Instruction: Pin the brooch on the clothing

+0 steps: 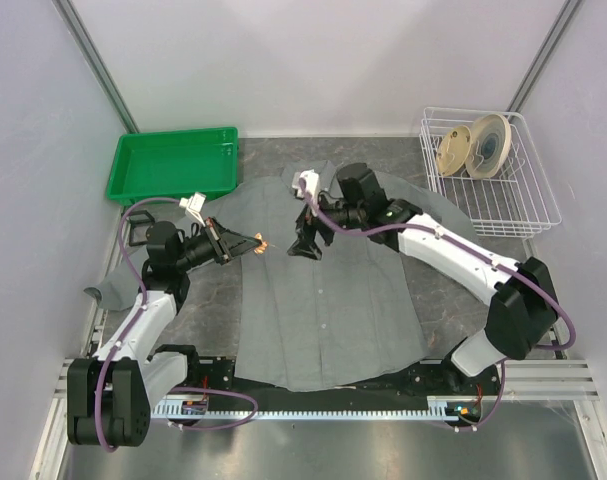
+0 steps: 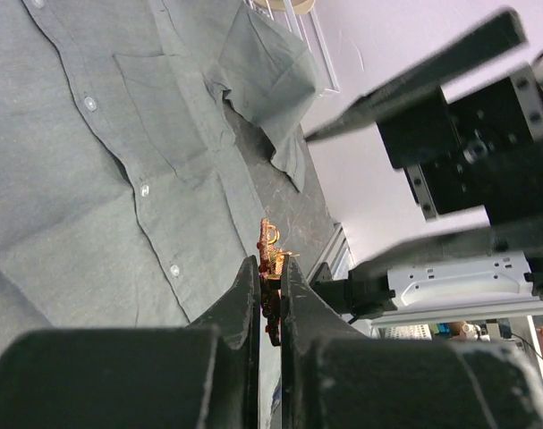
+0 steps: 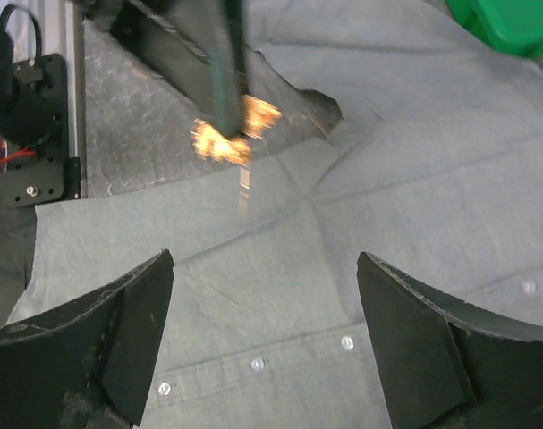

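The grey shirt, the clothing (image 1: 323,300), lies spread flat on the table with its button row facing up. My left gripper (image 1: 245,243) is shut on the small orange-red brooch (image 1: 262,245), held well above the left side of the shirt's chest. In the left wrist view the brooch (image 2: 271,255) is pinched edge-on between the fingertips, over the clothing (image 2: 110,170). My right gripper (image 1: 308,245) hovers open over the shirt's chest, a short way right of the brooch. From the right wrist, the brooch (image 3: 235,134) is blurred ahead of the wide-open gripper (image 3: 264,261), above the clothing (image 3: 405,179).
A green tray (image 1: 173,165) stands at the back left, touching the shirt's edge. A white wire basket (image 1: 528,195) holding round discs sits at the back right. A shirt sleeve trails off to the left near the left arm's base. Metal rails run along the near edge.
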### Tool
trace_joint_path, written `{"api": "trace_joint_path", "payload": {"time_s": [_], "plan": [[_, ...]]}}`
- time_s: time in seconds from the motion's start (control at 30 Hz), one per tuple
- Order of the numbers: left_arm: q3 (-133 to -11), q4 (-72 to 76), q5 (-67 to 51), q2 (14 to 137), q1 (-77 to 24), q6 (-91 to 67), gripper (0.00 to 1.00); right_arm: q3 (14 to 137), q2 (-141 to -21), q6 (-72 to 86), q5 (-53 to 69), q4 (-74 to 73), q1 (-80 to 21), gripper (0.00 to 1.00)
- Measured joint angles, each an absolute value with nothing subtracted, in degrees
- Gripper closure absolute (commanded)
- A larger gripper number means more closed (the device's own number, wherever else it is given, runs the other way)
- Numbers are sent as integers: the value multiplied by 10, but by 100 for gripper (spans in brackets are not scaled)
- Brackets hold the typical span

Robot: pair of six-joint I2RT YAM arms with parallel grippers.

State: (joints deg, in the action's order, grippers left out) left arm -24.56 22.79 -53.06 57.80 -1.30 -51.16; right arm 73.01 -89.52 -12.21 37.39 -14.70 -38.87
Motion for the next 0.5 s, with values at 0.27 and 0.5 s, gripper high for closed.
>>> {"api": "trace_joint_path", "payload": {"time_s": [0.27, 0.5], "plan": [[-246, 235, -555, 576, -13, -527, 98, 716, -884, -197, 276, -126, -504, 28], [-246, 242, -576, 560, -13, -531, 98, 715, -885, -225, 207, -104, -507, 49]]}}
